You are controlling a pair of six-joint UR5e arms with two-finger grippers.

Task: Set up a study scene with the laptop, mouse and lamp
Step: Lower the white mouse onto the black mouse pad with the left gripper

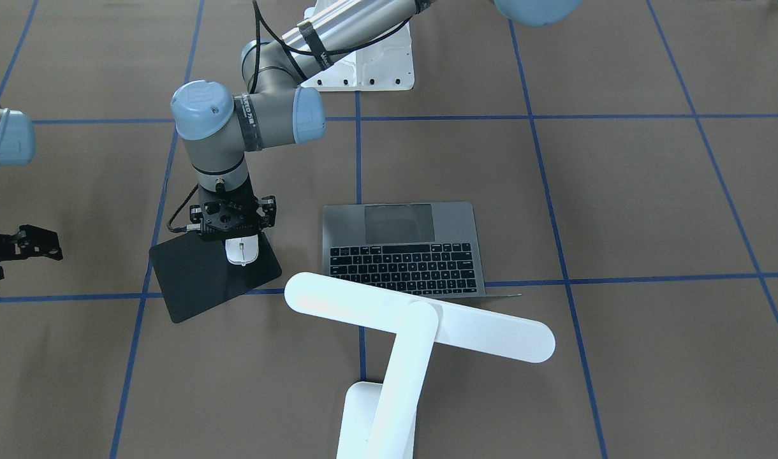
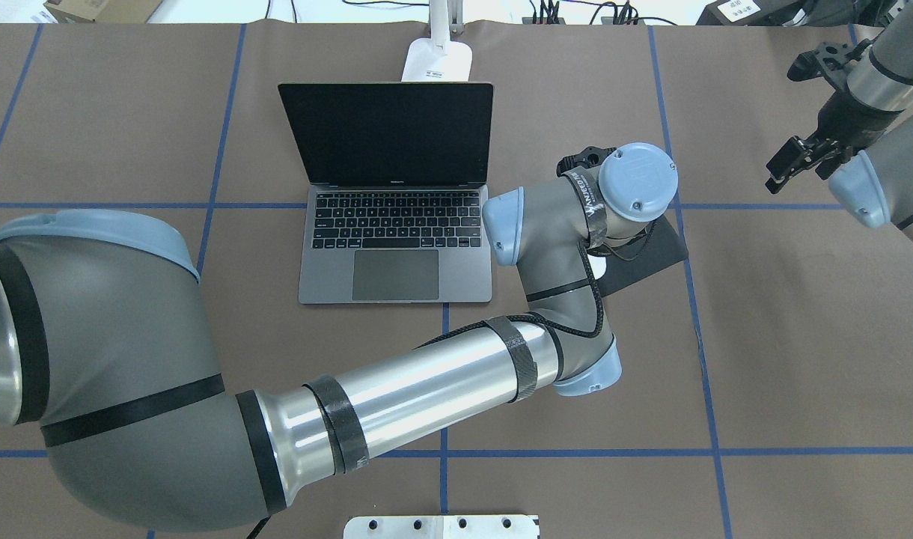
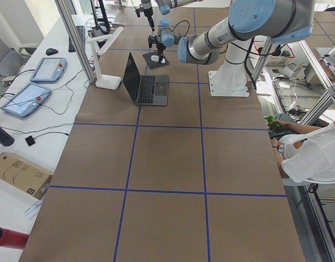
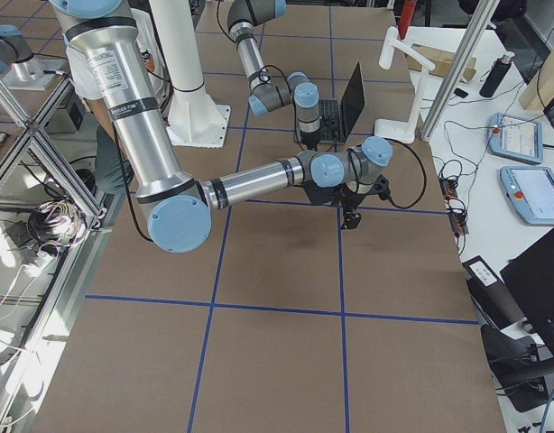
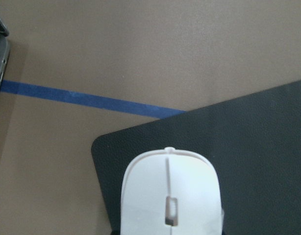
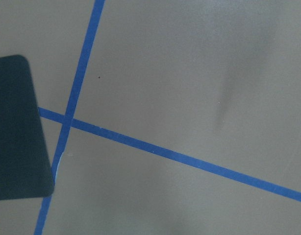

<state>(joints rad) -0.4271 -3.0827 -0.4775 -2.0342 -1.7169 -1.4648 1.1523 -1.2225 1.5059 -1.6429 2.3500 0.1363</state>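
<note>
The space-grey laptop (image 1: 402, 255) stands open mid-table, its screen dark in the overhead view (image 2: 385, 135). The white lamp (image 1: 421, 315) stands behind it, with its bar head over the screen edge. The white mouse (image 1: 242, 252) is over the near corner of the black mouse pad (image 1: 198, 274). My left gripper (image 1: 239, 237) reaches across and stands straight over the mouse, closed on its rear half. The mouse fills the bottom of the left wrist view (image 5: 170, 196). I cannot tell if it touches the pad. My right gripper (image 2: 801, 112) is open and empty, well off to the pad's right.
The left arm's long forearm (image 2: 397, 404) is raised well above the table in front of the laptop. The white bolted pedestal (image 1: 370, 64) is at the robot's side. Blue tape lines cross the brown table cover (image 1: 618, 191). An operator sits beside the table in the exterior left view (image 3: 309, 153).
</note>
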